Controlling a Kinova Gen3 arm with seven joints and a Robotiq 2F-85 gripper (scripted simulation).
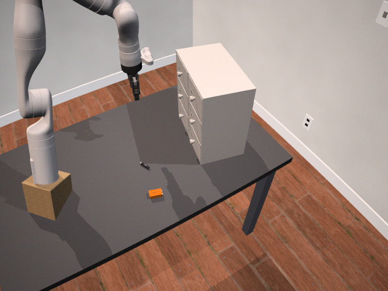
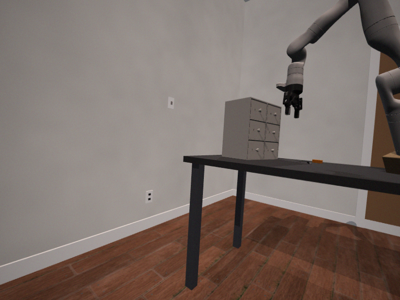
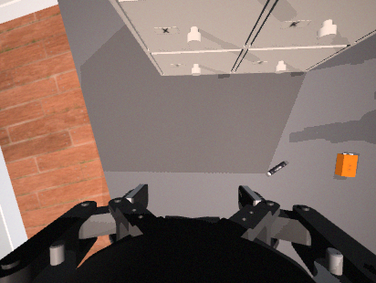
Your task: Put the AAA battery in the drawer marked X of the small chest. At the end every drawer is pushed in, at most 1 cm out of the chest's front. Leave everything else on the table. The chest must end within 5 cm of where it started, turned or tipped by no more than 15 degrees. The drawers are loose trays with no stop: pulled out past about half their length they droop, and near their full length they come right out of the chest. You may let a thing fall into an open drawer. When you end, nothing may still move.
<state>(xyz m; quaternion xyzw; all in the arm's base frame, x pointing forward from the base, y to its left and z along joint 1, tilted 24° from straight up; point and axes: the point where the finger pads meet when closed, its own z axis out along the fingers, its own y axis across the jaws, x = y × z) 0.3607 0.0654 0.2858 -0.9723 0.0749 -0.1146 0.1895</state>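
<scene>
Your gripper (image 1: 136, 97) (image 2: 292, 113) (image 3: 193, 194) is wide open with nothing between its fingers, raised above the surface (image 1: 106, 175) (image 2: 335, 172) (image 3: 196, 137) in front of the chest. Beyond the fingers in your wrist view, the AAA battery (image 1: 144, 165) (image 2: 309, 162) (image 3: 277, 168) lies on its side on the surface, apart from the chest. The orange block (image 1: 155, 193) (image 2: 317, 161) (image 3: 347, 165) sits near it. Farther out, the pale chest (image 1: 225, 125) (image 2: 236, 128) (image 3: 214, 61) stands upright, its six knobbed drawers looking pushed in; you can't read every drawer's marking clearly.
</scene>
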